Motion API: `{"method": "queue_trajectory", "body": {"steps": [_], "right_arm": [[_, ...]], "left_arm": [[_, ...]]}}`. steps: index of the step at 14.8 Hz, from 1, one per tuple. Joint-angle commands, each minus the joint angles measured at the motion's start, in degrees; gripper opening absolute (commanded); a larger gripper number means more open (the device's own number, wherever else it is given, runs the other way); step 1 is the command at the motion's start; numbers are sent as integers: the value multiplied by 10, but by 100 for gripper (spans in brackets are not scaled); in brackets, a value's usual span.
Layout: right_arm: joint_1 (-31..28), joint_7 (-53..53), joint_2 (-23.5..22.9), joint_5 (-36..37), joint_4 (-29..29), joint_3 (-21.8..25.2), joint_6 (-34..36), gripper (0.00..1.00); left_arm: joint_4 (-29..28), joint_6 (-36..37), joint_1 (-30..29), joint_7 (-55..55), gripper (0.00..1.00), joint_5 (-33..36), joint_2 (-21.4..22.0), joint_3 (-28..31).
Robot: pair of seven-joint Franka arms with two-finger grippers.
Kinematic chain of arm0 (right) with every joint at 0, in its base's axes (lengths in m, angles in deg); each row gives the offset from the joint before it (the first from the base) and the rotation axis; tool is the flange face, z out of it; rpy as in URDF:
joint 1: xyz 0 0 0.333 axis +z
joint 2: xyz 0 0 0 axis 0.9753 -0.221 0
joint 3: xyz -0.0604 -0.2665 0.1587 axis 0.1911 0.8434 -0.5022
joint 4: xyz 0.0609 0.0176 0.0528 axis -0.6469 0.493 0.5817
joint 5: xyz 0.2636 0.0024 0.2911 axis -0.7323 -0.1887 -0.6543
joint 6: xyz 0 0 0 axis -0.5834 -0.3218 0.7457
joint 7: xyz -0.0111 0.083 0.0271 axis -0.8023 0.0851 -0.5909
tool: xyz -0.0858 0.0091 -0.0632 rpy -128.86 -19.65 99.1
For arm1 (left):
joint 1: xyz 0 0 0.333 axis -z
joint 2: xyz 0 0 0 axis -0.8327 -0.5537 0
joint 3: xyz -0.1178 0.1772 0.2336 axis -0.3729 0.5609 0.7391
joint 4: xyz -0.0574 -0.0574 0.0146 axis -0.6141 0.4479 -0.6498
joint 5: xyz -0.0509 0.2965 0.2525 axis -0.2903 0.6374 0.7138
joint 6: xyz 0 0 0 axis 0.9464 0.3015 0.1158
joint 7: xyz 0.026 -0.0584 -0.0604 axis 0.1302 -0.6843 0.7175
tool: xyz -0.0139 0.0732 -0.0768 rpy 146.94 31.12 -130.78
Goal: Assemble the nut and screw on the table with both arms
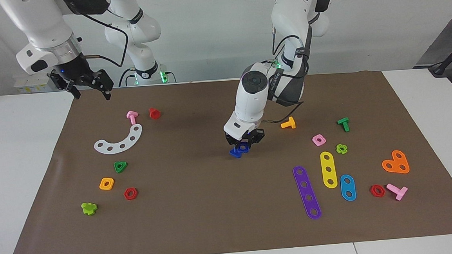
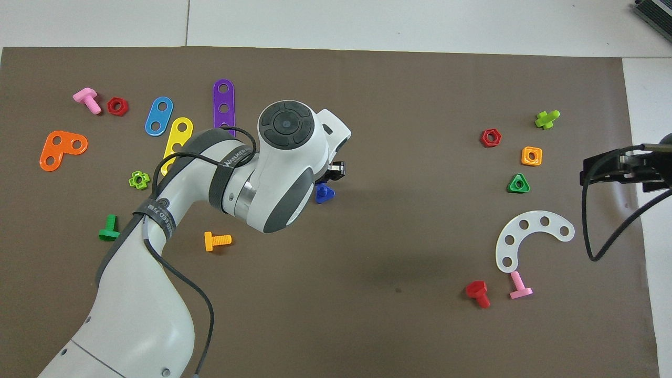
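Observation:
The dark-blue nut (image 1: 244,146) hangs just above the brown mat (image 1: 215,214) of the white table (image 1: 24,163), with my left gripper (image 1: 244,144) shut on it. Right beneath it, in the middle of the mat, the dark-blue screw (image 1: 235,152) stands on its triangular head, stem up. In the overhead view the screw (image 2: 324,193) shows beside the left gripper (image 2: 332,173), whose arm hides the nut. My right gripper (image 1: 94,96) waits open and empty, raised over the mat's corner near its own base; it also shows in the overhead view (image 2: 590,170).
Toward the right arm's end lie a white curved strip (image 1: 120,140), a green triangular nut (image 1: 120,166), an orange square nut (image 1: 106,183) and a red hex nut (image 1: 130,193). Toward the left arm's end lie an orange bolt (image 1: 288,123), a pink nut (image 1: 318,139) and a purple strip (image 1: 307,192).

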Motion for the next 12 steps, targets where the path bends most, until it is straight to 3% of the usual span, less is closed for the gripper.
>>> {"method": "queue_trajectory", "body": {"steps": [1,12], "right_arm": [[-2,-11,7,-2,5,-1,6,100],[-2,-11,7,-2,5,-2,5,100]], "left_arm": [[24,19,15,13,0,-6,-18,11],[-1,2,28,27,0,-3,-18,11]]}}
